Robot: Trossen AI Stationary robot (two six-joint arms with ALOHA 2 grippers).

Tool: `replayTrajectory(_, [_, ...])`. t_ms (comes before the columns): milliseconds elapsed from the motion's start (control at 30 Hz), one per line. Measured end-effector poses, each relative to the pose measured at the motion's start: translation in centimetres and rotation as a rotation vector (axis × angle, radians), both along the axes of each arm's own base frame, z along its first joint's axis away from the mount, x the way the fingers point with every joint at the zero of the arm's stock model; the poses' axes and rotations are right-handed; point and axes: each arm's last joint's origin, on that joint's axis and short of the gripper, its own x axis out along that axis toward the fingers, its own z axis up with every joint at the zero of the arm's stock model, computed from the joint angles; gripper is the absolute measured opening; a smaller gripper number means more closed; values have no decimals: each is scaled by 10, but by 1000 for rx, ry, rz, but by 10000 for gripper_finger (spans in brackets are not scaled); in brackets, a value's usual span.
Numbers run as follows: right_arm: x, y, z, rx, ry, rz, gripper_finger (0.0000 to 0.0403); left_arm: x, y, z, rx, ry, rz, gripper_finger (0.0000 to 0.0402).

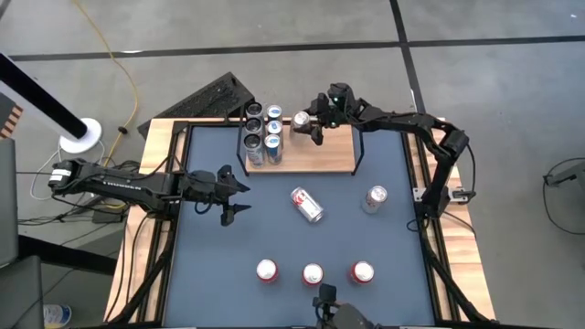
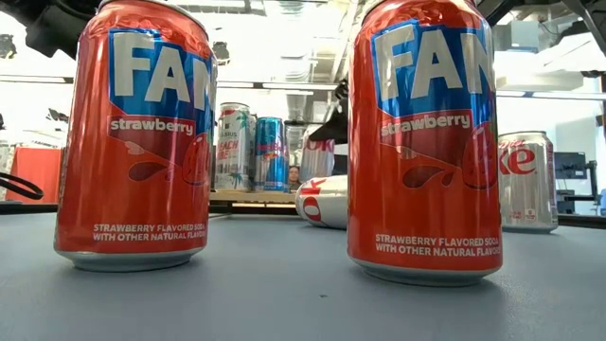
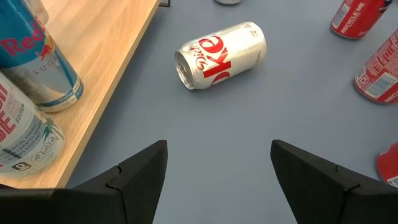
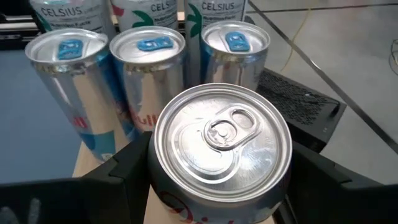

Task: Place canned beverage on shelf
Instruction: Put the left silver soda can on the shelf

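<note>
Right tool [image 4: 217, 180] clamped on an upright silver can [image 4: 221, 140], held over the shelf [image 1: 315, 155], the cluster of slim cans [image 4: 146, 74] already stored there just ahead of the tool. Judged to be the placing step: can over the board, whether already touching the wood not tellable. To do it well: lower straight down with the can kept level, aim for bare wood just short of the slim cans without nudging them, spread the tool only once the base sits flat, then lift straight up clear of the rim. Left tool [image 3: 217, 180] apart and empty, well above the worktop [image 3: 249, 124], a tipped Diet Coke can [image 3: 221, 55] lying ahead of it; likely the next pick.
</note>
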Motion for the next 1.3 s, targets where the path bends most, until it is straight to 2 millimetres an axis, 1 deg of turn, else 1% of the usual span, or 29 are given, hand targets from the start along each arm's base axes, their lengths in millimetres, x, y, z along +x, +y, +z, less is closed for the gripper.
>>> replayTrajectory(67, [1,-1,3,3,4,2,281,0,0,0,0,0,0,275])
replayTrajectory(233, [5,-6,25,6,-5,19,281,0,0,0,1,-1,2,275])
replayTrajectory(300, [6,-4,27,17,16,26,281,0,0,0,-2,-2,4,275])
replayTrajectory(400, [5,-1,25,30,50,28,281,0,0,0,-4,-1,5,275])
replayTrajectory(500, [5,7,22,71,108,48,281,0,0,0,0,1,2,275])
replayTrajectory(600, [6,22,11,125,224,98,281,0,0,0,12,3,-8,275])
replayTrajectory(633, [8,27,10,123,239,118,281,0,0,0,14,3,-11,275])
replayTrajectory(733, [16,43,9,119,264,155,281,0,0,0,14,4,-12,275])
replayTrajectory(867, [22,55,11,99,274,174,281,0,0,0,12,4,-15,275])
replayTrajectory(1000, [25,58,12,56,285,137,281,0,0,0,12,4,-16,275])
replayTrajectory(1300, [25,62,11,109,300,127,282,-1,-1,-1,10,17,-26,275])
